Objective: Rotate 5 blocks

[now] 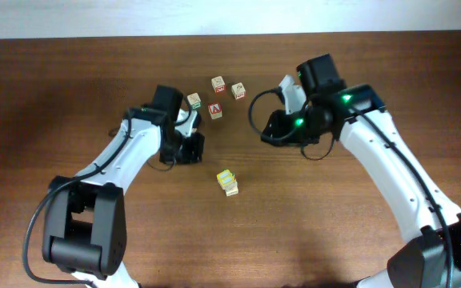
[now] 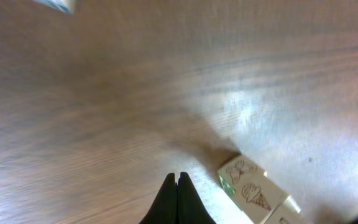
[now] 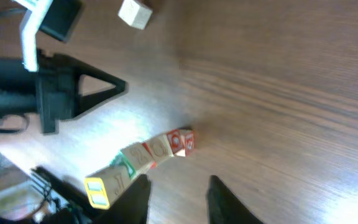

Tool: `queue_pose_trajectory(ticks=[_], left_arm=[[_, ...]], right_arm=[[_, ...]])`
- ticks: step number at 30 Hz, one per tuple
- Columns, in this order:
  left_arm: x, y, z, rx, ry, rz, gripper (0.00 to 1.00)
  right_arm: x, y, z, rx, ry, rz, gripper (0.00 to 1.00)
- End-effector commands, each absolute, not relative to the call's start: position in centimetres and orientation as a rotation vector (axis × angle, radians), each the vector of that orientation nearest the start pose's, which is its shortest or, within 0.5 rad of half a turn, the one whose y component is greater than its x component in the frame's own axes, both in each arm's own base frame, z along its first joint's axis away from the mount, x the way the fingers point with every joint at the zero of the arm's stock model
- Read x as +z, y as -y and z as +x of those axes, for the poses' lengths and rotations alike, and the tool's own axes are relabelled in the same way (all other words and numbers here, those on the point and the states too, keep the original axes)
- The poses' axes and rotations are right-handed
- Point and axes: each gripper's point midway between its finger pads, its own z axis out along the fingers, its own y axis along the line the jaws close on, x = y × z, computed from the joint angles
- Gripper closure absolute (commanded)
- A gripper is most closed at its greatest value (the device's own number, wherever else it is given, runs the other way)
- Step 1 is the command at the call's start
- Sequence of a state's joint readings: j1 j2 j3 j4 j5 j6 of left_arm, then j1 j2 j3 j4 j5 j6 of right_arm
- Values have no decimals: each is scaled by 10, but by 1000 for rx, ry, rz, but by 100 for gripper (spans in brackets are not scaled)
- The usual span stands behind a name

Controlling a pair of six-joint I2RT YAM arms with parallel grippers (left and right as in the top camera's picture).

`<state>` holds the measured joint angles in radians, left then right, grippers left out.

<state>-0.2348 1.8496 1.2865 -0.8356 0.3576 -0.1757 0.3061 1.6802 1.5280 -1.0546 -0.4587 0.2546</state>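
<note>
Overhead: bright, even, sharp; soft shadows on the dark brown wooden table (image 1: pixel 70 88).
Left wrist: blurred throughout; white glare patch right of centre.
Right wrist: glare lower left; far edges soft.

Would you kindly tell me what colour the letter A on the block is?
White, on the A block, best seen overhead.

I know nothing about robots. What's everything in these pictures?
Table: one, dark brown wood, under everything.
Green-print block: one, light wood, far cluster's left end.
Red-faced block: one, light wood, same cluster, near side.
Other cluster blocks: two, light wood, far side.
Block stack: several, light wood, one yellow-green topped, touching, mid-table.
Left arm: one, white and black.
Right arm: one, white and black.
Left gripper: one, black, shut, empty.
Right gripper: one, black, open, empty.
</note>
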Motion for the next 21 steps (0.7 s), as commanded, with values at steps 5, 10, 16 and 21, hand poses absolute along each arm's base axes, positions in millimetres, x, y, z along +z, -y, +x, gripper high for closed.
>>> queue_pose_trajectory(ticks=[5,10,16,21], left_arm=[[149,99,375,-190,-2799,99,100],[222,49,354,61,-2596,-189,100],[285,24,318,90,-2407,-297,50],[302,31,304,-10,-2367,-274,1]], right_arm=[[231,-145,348,452,-2742,-173,49],[267,-103,324,233,-2663,-28,36],[306,-63,283,93,-2560,135,33],[317,-43,236,77,-2532,207,19]])
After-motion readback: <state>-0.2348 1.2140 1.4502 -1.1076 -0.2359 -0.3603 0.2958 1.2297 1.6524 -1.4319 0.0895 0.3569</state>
